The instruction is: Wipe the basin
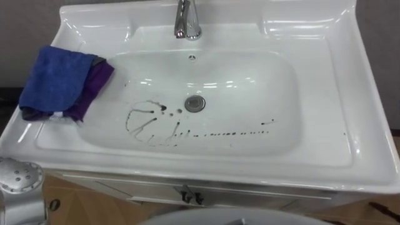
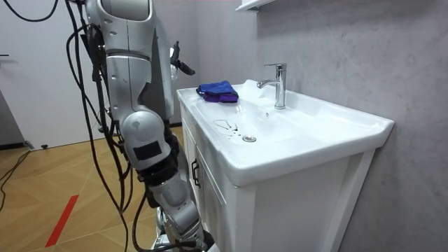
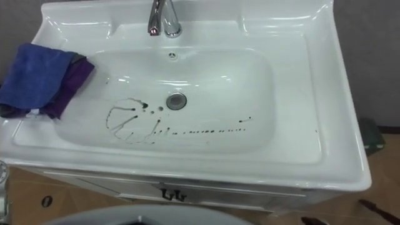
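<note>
A white basin (image 1: 350,94) lies below me with dark stains (image 1: 150,122) in its bowl: a loop and streaks left of the drain (image 1: 195,104) and a dotted line running right. A blue cloth (image 1: 53,78) lies folded on a purple one (image 1: 97,81) on the basin's left rim. In the room view I stand upright at the basin's front. My left hand (image 2: 180,63) is held in the air beside my chest, short of the corner where the cloth (image 2: 217,89) lies. Part of my left arm (image 1: 19,181) shows at the lower left.
A chrome faucet (image 1: 187,22) stands at the middle of the back rim. Below the basin is a white cabinet with a dark handle (image 1: 190,197). A grey wall runs behind the basin, with a white shelf (image 2: 252,3) above. The floor is wood.
</note>
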